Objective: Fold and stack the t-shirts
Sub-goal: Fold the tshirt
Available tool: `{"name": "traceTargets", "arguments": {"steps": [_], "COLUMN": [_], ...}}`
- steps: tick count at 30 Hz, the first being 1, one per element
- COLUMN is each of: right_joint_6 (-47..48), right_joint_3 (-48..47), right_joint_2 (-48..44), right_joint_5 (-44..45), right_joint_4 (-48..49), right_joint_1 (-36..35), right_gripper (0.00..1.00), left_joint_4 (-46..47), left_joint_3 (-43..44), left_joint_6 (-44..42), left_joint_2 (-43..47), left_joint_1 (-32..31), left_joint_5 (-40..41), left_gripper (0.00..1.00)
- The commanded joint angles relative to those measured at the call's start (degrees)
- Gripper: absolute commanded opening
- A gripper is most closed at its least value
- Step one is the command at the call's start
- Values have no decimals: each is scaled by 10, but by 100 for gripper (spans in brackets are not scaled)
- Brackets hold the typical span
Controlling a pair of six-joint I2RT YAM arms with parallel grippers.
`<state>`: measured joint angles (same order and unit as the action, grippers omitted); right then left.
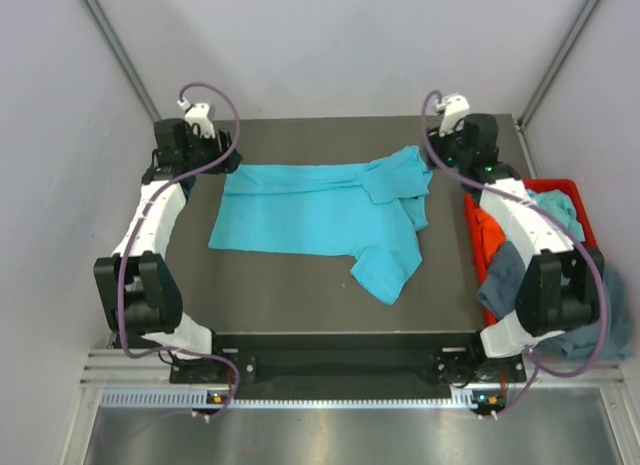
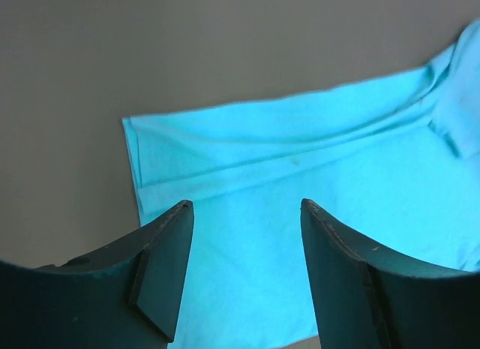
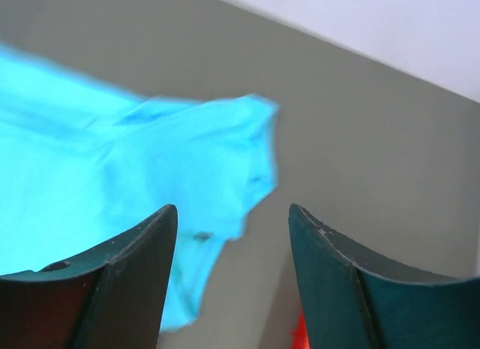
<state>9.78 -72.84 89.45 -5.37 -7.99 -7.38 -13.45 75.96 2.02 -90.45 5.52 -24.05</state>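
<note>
The left pincer (image 2: 246,206) is seen spread and empty, poised over the hem end of the turquoise t-shirt (image 1: 320,210). The shirt is laid on the counter (image 1: 300,295), its long axis running left to right between the arms. The right pincer (image 3: 232,210) is likewise parted, with nothing gripped, near the sleeve end. Each end is judged nearer its own arm. The further t-shirts (image 1: 505,270) are heaped in the red bin (image 1: 575,190), partly masked by the right arm. The right wrist view is blurred.
</note>
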Motion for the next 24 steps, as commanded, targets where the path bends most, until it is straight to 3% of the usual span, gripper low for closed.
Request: {"name": "traceTargets", "arguments": {"steps": [1,5,9,16,24], "right_joint_6": [114,168,183,224,223], "right_joint_3": [104,231,300,294,294], "right_joint_2": [-33,-92,-142,-183,-186], "right_joint_5": [-7,5,-9,-40,-37], "right_joint_4": [15,13,-9,-156,-202], "right_joint_1": [-78,-163,-225,-275,-388], "right_gripper": [61,56,50,46,46], "left_joint_4": [-5,5,7,-5,-35], "left_joint_3": [-72,-137,-172,-196,-197], "left_joint_6": [-81,-100,-110,-95,-62], "left_joint_2": [22,57,84,102,65], "left_joint_1": [-3,-7,-11,-11,-10], "left_joint_5": [72,107,151,183,182], "left_gripper": [64,63,63,63,62]}}
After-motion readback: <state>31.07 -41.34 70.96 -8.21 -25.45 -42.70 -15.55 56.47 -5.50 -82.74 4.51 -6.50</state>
